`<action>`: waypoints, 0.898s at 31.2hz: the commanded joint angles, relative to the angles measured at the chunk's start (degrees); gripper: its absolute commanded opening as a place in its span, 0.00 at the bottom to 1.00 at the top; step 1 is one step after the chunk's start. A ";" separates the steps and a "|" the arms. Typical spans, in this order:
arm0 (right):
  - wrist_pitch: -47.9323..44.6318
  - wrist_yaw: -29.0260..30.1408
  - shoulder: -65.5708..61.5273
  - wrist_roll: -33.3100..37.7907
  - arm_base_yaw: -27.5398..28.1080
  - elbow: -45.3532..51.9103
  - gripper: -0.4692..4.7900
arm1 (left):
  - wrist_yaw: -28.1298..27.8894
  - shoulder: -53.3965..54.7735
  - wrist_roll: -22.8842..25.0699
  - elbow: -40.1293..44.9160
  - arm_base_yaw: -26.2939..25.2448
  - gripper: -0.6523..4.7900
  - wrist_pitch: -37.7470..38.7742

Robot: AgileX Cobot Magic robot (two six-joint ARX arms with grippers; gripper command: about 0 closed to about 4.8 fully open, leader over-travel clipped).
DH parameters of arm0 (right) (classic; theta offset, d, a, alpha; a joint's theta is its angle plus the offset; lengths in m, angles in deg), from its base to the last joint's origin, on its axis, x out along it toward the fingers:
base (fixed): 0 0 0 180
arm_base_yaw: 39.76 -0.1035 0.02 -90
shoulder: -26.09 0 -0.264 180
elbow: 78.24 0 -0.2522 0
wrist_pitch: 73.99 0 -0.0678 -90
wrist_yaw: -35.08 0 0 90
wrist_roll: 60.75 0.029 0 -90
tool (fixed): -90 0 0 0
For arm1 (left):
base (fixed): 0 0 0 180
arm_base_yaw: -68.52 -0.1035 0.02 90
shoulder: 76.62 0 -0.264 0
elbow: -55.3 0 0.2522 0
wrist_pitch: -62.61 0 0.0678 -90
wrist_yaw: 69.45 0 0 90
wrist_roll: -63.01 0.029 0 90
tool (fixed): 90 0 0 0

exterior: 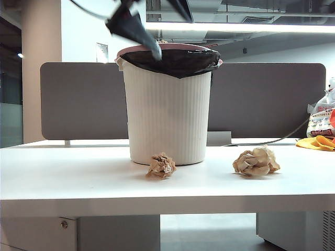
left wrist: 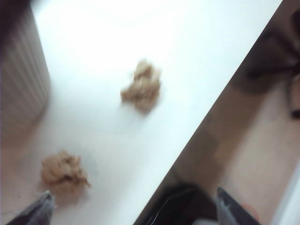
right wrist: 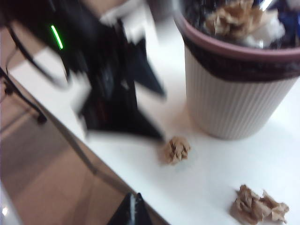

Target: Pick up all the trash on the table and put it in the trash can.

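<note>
Exterior view: wide flat white desk [exterior: 78, 180] with a thick front edge, grey-brown divider panel [exterior: 84, 99] behind it. Tall off-white ribbed plastic trash can [exterior: 167, 112] with pinkish rim and black bag liner stands at centre, upright. Small crumpled ball of tan-brown paper [exterior: 161, 166] lies on the desk just in front of the can's base. Larger, paler crumpled paper ball [exterior: 256, 161] lies to the right of the can, apart from it. Printed white plastic bag [exterior: 320, 121] and yellow cloth-like item [exterior: 317, 142] at the far right edge.

Left tool [exterior: 140, 31] is high, over the can's left rim, dark and blurred. Left wrist view: two finger tips show far apart at the frame edge, so the left tool [left wrist: 136, 211] is spread wide, nothing between the fingers; both paper balls [left wrist: 142, 87] [left wrist: 63, 171] lie on the desk below it.

Right wrist view: third crumpled tan paper ball [right wrist: 234, 18] sits inside the can on the black liner, among other pale scraps. Right tool [right wrist: 132, 212] shows only as one dark tip, fingers pressed together, holding nothing, above the desk's front edge.
</note>
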 commanded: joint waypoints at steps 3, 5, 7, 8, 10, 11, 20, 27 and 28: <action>-2.16 0.50 0.79 1.31 0.04 3.34 0.07 | -12.63 0.04 -2.51 11.93 2.64 1.00 -13.16; -2.36 1.60 0.81 1.57 0.02 4.11 0.07 | -16.06 0.07 -4.02 16.52 2.69 1.00 -19.21; -2.60 1.90 0.81 1.79 -0.02 4.79 0.07 | -16.76 0.59 -5.81 20.68 2.64 1.00 -25.46; -2.58 1.90 0.81 1.81 -0.04 4.96 0.07 | -16.81 0.96 -6.60 22.08 2.56 1.00 -27.63; -2.58 1.86 0.79 1.79 -0.02 5.03 0.07 | -17.05 2.49 -8.00 24.20 2.34 1.00 -31.28; -2.78 1.86 0.79 1.81 -0.02 5.03 0.07 | -17.62 3.32 -8.35 24.68 2.34 1.00 -32.20; -3.15 1.88 0.74 1.73 -0.02 5.01 0.07 | -20.33 11.80 -12.94 24.74 2.34 1.00 -34.77; -3.23 1.86 0.74 1.68 -0.02 5.01 0.07 | -22.99 12.52 -12.90 24.72 2.38 0.66 -33.68; -3.23 1.86 0.74 1.68 -0.02 5.01 0.07 | -22.88 12.52 -12.90 24.68 2.38 0.52 -33.68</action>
